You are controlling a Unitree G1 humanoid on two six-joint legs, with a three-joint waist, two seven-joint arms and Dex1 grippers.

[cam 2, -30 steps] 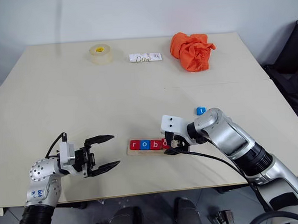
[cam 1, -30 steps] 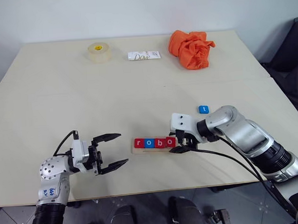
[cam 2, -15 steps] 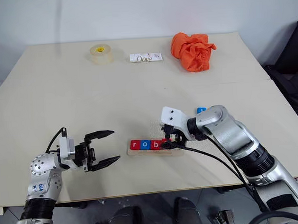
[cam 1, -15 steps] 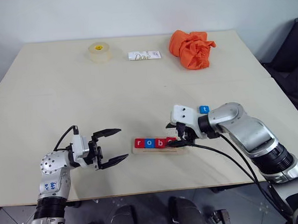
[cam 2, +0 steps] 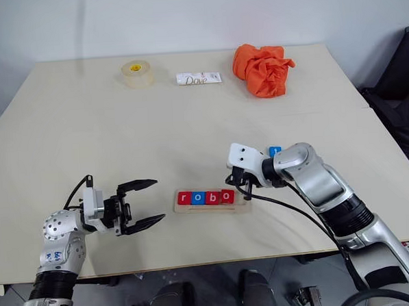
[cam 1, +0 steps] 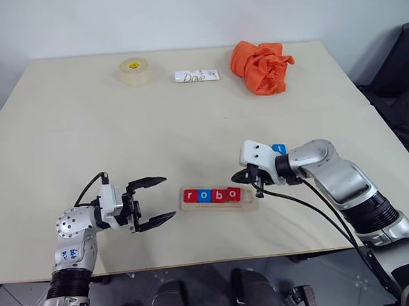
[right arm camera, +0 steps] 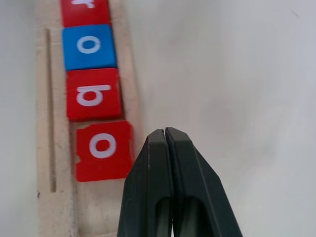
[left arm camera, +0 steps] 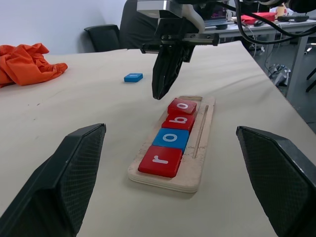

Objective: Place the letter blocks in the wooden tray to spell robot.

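The wooden tray [cam 1: 218, 197] lies near the front edge of the desk [cam 1: 121, 130], between the two arms. Four letter blocks sit on it in a row: a red r [cam 1: 190, 195], a blue o [cam 1: 204, 195], a red b [cam 1: 219, 195] and a red o [cam 1: 233, 194], the last one askew with its back edge up on the slot's rim. The space at the tray's right end is bare wood. The blue t block [cam 1: 280, 149] lies flat on the desk at about 2 o'clock from the tray, just behind the right arm's wrist.

The right gripper [left arm camera: 160, 91] hangs just above the tray's right end, tilted downward; its fingers [right arm camera: 170, 187] are pressed together with nothing between them and touch no block.

The left gripper [cam 1: 159, 200] hovers at 9 o'clock from the tray, pointing toward it, with its fingers [left arm camera: 64, 173] spread wide and holding nothing.

Along the desk's far side rest a roll of clear tape [cam 1: 136, 71], a white Dove packet [cam 1: 196, 76] and a crumpled orange cloth [cam 1: 262, 66].
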